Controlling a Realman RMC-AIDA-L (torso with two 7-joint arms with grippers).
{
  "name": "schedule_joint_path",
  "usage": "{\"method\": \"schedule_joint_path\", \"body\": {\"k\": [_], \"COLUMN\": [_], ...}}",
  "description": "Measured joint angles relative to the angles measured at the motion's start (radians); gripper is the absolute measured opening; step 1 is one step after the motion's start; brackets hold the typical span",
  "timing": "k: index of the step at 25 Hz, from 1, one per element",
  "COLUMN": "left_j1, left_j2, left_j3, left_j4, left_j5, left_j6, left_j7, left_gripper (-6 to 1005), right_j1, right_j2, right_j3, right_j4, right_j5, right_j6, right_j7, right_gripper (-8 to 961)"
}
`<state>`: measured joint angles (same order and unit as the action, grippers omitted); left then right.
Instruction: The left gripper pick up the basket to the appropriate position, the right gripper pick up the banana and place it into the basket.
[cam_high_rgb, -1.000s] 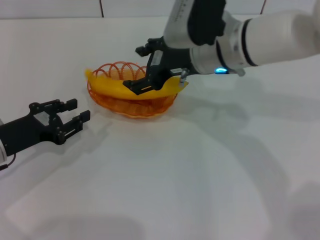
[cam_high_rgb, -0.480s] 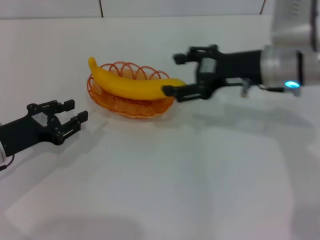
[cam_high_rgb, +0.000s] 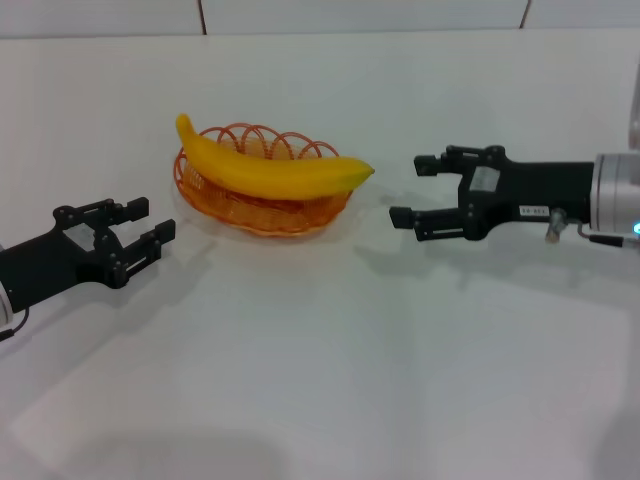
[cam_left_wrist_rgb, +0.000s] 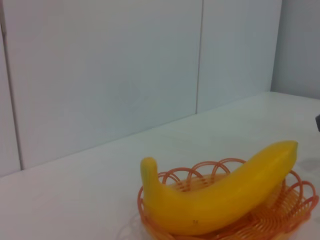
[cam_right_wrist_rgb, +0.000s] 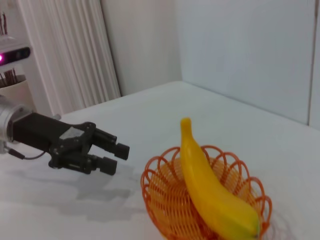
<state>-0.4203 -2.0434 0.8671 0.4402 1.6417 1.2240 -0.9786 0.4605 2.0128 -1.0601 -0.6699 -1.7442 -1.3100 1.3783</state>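
Note:
The yellow banana (cam_high_rgb: 270, 168) lies across the orange wire basket (cam_high_rgb: 230, 203) on the white table, its ends resting over the rim. Both also show in the left wrist view, banana (cam_left_wrist_rgb: 220, 197) in basket (cam_left_wrist_rgb: 295, 200), and in the right wrist view, banana (cam_right_wrist_rgb: 210, 190) in basket (cam_right_wrist_rgb: 160, 200). My right gripper (cam_high_rgb: 410, 190) is open and empty, a short way to the right of the basket, pointing at it. My left gripper (cam_high_rgb: 148, 222) is open and empty, to the left of the basket; it also shows in the right wrist view (cam_right_wrist_rgb: 117, 157).
The white table (cam_high_rgb: 330, 350) spreads in front of the basket. A white wall with seams (cam_high_rgb: 203, 15) runs along the back. A cup with sticks (cam_right_wrist_rgb: 12, 90) stands far off behind the left arm in the right wrist view.
My right gripper let go of the banana, which now rests in the basket, and drew back to the right, away from it. The left gripper barely moved.

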Motion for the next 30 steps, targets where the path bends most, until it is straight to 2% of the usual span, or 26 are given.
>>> {"method": "schedule_joint_path", "body": {"k": [30], "left_j1": [-0.011], "left_j2": [-0.002], "left_j3": [0.006], "left_j4": [-0.017], "left_j5": [-0.002], "left_j6": [0.002], "left_j7": [0.006], "left_gripper": [459], "right_j1": [-0.022], "right_j2": [-0.003], "right_j3": [0.009], "right_j4": [0.055], "right_j5": [-0.007], "right_j6": [0.002], "right_j7": [-0.035], "right_gripper": [882]}}
